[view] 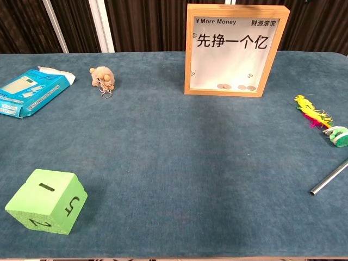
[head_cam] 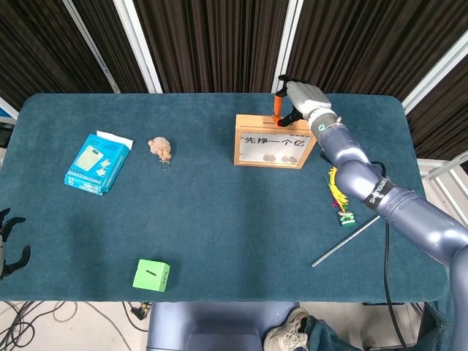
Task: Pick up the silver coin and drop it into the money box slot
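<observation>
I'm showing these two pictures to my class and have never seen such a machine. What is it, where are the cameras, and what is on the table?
It is a robot with two arms ending in robot hands. One picture looks down from its head, the other forward from its chest. The right robot hand is over the top of the wooden money box; whether it holds a coin is too small to tell. The left robot hand waits at the table edge. Also lying there: a blue box, a small plush toy, a green cube, a feather toy and a metal rod. Coins sit inside the money box.
</observation>
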